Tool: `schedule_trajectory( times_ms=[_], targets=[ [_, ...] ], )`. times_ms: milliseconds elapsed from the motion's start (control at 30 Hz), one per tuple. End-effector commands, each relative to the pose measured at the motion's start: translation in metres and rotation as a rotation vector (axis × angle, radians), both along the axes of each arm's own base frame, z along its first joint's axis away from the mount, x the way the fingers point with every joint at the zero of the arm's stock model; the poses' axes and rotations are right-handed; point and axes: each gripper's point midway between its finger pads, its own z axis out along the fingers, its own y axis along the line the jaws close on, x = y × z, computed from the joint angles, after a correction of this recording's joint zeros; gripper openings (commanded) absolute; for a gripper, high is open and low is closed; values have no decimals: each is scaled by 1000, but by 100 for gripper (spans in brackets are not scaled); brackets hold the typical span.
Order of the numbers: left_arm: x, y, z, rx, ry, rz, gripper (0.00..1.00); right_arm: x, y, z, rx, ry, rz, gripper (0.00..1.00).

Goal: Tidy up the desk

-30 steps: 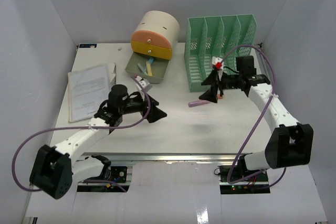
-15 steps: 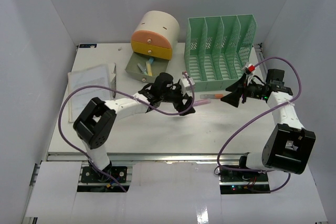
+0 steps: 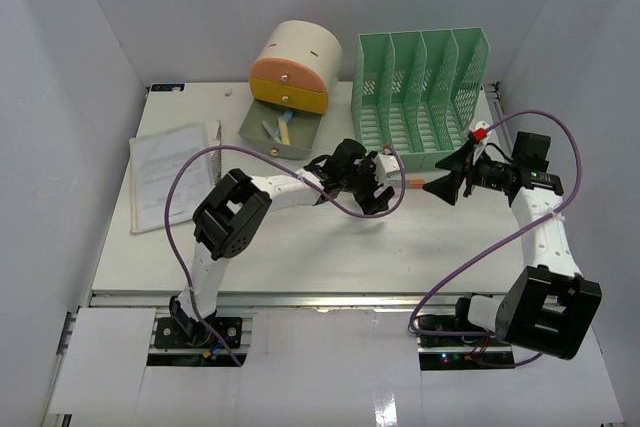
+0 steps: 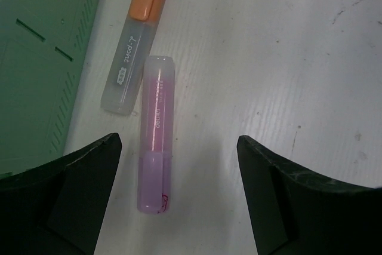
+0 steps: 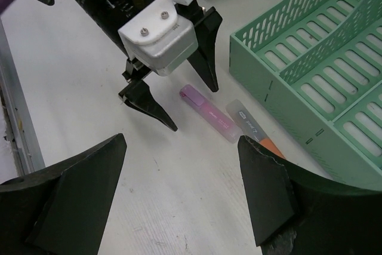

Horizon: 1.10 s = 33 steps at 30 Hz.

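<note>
On the white desk [image 3: 300,237] a pink highlighter [image 4: 156,135] and an orange-capped highlighter [image 4: 134,46] lie side by side in front of the green file organizer [image 3: 420,97]. My left gripper [image 4: 178,147] hangs open just above the pink highlighter's cap end, which lies near the left finger without touching it. In the right wrist view the same left gripper [image 5: 192,107] stands beside the pink highlighter [image 5: 212,113] and the orange-capped one [image 5: 253,126]. My right gripper [image 5: 182,141] is open and empty, a little to their right, by the organizer's front corner [image 3: 447,182].
A stack of papers [image 3: 170,172] lies at the desk's left. At the back stands a cream and orange drawer unit [image 3: 290,67], its open drawer [image 3: 280,132] holding small items. The organizer's base [image 4: 36,58] is close on the left gripper's left side.
My left arm has swung right across the desk, from near the papers to over the highlighters, its jaws narrowing slightly. My right gripper has drawn back to the right.
</note>
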Motion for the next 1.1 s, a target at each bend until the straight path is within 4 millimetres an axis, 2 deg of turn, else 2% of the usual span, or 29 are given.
schedule_trajectory(
  times_ms=[0,233,400,633,667,767,900,967,1000,1067],
  targets=[
    [14,-7,9,2,-65,-6,87,-1,0,7,-4,-40,-1,82],
    [30,-3,-10,75,-124,61,77,-1,1,8,1,-41,5,82],
    [25,-3,-18,101,-139,52,67,-2,1,7,1,-42,6,81],
    [18,4,-24,114,-113,62,33,0,-1,4,-1,-35,0,81],
    [17,4,-20,108,-114,62,27,0,-1,4,-2,-35,-1,81],
    [8,10,-10,95,-107,58,20,0,-3,3,-2,-34,-8,81],
    [-13,18,17,41,-66,45,13,2,-5,2,1,-30,-19,80],
    [-25,28,34,15,-50,50,11,1,-5,1,5,-26,-22,80],
    [-32,34,32,15,-23,57,10,2,-5,0,8,-23,-25,80],
    [-33,46,53,-28,25,122,7,1,-5,0,13,-20,-28,80]
  ],
)
